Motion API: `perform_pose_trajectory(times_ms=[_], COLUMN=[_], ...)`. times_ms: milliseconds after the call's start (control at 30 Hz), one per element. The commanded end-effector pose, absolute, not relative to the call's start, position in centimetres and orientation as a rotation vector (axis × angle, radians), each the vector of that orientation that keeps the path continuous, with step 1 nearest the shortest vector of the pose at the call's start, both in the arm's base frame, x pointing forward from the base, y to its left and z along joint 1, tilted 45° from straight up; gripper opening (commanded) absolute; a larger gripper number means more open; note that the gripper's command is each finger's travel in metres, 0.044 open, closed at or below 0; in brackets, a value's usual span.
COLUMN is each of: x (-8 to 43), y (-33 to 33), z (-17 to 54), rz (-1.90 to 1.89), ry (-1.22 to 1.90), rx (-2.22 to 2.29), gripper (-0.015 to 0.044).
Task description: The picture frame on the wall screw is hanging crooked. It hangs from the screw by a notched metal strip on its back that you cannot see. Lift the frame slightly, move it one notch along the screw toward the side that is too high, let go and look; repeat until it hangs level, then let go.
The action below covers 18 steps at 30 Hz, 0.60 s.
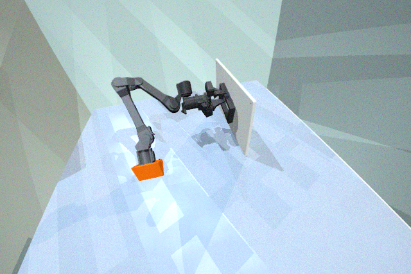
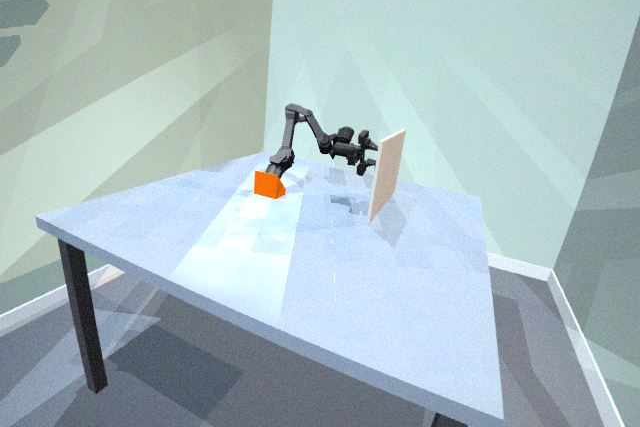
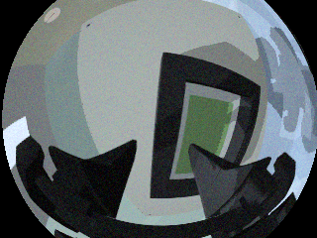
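Observation:
The black picture frame (image 1: 231, 115) (image 3: 169, 99) hangs on the front of the upright pale board (image 1: 243, 115) (image 2: 390, 169) (image 3: 119, 74). It has a grey mat and a green picture. In the wrist view its top edge slopes down to the right, but this view is strongly curved, so I cannot tell the exact tilt. My gripper (image 1: 221, 95) (image 2: 376, 155) (image 3: 162, 146) is open close in front of the frame. In the wrist view the left fingertip shows outside the frame's left bar and the right one over the picture. The screw and notched strip are hidden.
The board stands on the pale blue table (image 1: 298, 197) (image 2: 403, 298). The arm's orange base (image 1: 149, 170) (image 2: 267, 184) sits on the table in front of the board. Shadows of the arm and board fall on the table top. Room walls stand behind.

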State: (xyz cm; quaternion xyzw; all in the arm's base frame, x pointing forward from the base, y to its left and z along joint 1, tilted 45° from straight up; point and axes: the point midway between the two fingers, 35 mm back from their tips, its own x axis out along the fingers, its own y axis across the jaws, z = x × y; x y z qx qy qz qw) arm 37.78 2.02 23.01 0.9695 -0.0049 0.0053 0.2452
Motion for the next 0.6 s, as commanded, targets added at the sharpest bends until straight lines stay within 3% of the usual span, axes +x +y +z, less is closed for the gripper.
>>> perform_pose_trajectory(times_ms=[0, 200, 433, 567], x=[37.8, 37.82, 37.82, 37.82], y=[2.07, 2.1, 2.1, 2.1], z=[23.06, 23.09, 23.09, 23.09], rz=[0.018, 0.018, 0.018, 0.018], ry=[-0.009, -0.009, -0.009, -0.009], rx=[2.65, 2.651, 2.651, 2.651], gripper=[0.026, 0.026, 0.0076, 0.005])
